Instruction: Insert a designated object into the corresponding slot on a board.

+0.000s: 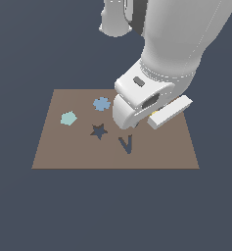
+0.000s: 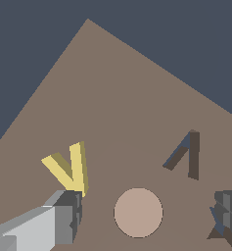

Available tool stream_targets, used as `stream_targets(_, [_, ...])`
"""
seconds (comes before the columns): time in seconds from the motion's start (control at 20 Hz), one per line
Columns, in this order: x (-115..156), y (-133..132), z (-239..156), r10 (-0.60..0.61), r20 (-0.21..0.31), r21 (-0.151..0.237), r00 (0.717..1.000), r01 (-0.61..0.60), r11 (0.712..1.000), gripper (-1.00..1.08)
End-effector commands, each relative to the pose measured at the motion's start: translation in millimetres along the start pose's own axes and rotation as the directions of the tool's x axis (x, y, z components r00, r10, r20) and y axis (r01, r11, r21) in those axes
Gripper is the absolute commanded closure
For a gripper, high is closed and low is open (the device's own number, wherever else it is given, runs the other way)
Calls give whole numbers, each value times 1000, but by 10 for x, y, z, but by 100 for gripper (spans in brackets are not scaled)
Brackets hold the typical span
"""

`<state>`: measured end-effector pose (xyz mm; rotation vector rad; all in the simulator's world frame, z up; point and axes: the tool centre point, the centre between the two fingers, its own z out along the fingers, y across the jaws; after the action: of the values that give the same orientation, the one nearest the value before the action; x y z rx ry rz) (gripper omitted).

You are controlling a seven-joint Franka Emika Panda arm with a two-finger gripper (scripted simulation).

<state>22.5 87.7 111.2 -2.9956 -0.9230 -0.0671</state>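
Note:
The yellow V-shaped block (image 2: 68,169) lies on the brown board (image 2: 112,98), and a sliver of it (image 1: 155,113) shows under the hand in the exterior view. My gripper (image 2: 147,213) is open wide and low over the board. One finger (image 2: 66,215) is right at the block's apex and the other finger (image 2: 229,212) is far across. The peach disc (image 2: 138,212) lies between the fingers. The dark V-shaped slot (image 2: 186,154) is empty; in the exterior view the slot (image 1: 127,143) is just in front of the hand (image 1: 134,105).
On the board (image 1: 49,157), a dark star-shaped cutout (image 1: 99,131) is beside the V slot, partly hidden behind a finger in the wrist view. A blue flower shape (image 1: 102,103) and a teal pentagon (image 1: 68,118) lie toward the exterior view's left.

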Motion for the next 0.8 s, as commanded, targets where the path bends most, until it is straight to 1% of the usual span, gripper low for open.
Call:
stream_targets(0.0, [22, -166, 143, -103, 8, 5, 995, 103, 995, -92])
stream_targets(0.2, [16, -388, 330, -233, 20, 12, 972, 233, 972, -92])
stream_targets(0.4, [-14, -552, 471, -329, 28, 18, 944, 329, 944, -92])
stream_targets(0.6, [-45, -656, 563, -389, 33, 23, 920, 389, 921, -92])
stream_targets(0.75, [-61, -693, 598, -412, 35, 24, 911, 411, 911, -92])
